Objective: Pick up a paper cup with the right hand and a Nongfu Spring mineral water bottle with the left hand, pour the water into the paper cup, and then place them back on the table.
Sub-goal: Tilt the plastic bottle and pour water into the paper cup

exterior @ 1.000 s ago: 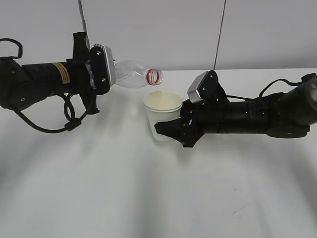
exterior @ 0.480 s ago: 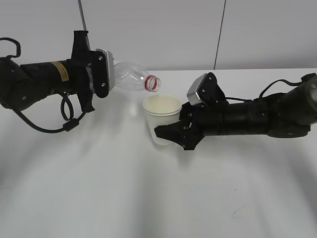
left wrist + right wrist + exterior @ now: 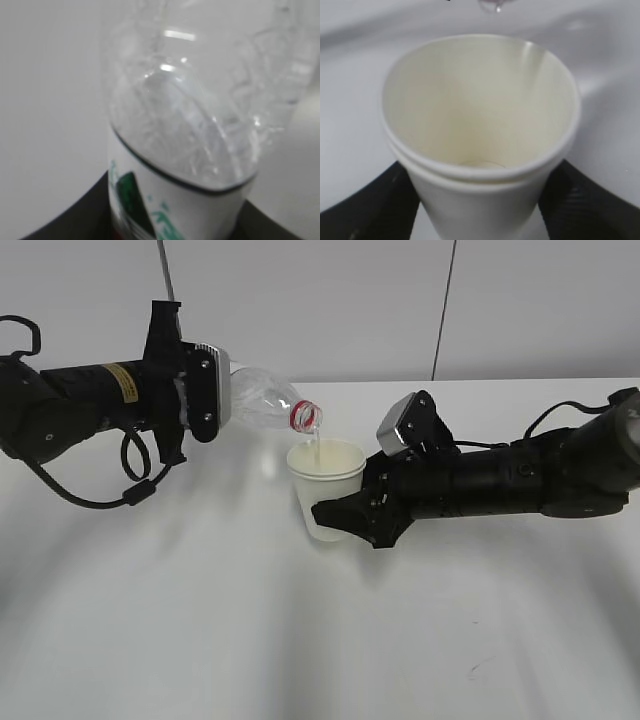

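Left gripper (image 3: 205,390) clamped on crinkled clear plastic bottle (image 3: 262,400), tilted mouth-down, thin water (image 3: 314,443) stream falling into tapered cream paper cup (image 3: 326,485) clasped in right gripper (image 3: 345,512).

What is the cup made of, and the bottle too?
The cup looks like paper: matte cream walls with a rolled rim, and what seems a second rim nested just below. The bottle looks like thin clear plastic: see-through, glossy highlights, crinkled wall, with a red neck ring and a printed white label.
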`<action>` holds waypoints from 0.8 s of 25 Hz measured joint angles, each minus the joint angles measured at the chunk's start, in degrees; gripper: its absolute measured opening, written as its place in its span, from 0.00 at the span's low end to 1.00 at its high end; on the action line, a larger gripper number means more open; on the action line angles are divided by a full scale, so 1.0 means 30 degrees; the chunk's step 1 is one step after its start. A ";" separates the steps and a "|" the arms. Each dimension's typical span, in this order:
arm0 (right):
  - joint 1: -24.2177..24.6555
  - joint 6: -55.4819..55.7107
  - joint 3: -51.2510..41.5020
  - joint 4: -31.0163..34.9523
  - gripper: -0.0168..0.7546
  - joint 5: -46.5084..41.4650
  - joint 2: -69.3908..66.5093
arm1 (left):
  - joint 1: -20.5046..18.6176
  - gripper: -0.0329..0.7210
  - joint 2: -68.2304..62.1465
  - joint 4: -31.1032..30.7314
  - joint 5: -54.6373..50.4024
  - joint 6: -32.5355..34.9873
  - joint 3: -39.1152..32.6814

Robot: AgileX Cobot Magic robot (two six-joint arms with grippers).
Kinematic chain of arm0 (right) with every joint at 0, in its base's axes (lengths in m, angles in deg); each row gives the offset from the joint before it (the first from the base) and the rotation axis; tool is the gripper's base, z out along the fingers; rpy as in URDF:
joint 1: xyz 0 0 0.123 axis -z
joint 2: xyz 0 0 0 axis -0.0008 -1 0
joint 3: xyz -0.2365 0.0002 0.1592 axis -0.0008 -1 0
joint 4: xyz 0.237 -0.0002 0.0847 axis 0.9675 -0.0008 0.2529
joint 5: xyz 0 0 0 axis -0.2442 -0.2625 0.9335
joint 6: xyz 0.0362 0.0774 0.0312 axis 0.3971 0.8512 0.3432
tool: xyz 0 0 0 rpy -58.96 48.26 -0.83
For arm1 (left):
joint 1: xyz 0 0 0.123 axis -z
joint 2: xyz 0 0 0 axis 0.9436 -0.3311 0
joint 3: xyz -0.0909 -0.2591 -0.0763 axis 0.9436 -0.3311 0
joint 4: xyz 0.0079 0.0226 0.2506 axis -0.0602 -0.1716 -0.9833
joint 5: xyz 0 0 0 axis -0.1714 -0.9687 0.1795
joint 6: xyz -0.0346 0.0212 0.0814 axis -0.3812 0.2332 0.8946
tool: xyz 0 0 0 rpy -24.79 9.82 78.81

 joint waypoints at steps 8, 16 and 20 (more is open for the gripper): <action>0.0000 0.0394 0.0000 -0.0618 0.68 0.0000 0.0000 | 0.0000 0.44 0.0000 0.0193 -0.0017 0.0647 0.0000; 0.0000 0.0400 0.0017 -0.0800 0.68 0.0000 0.0000 | 0.0000 0.44 0.0000 0.0193 0.0371 0.1551 0.0000; 0.0000 0.0400 0.0017 -0.0830 0.68 0.0000 0.0000 | 0.0000 0.44 0.0000 0.0193 0.0489 0.1935 0.0000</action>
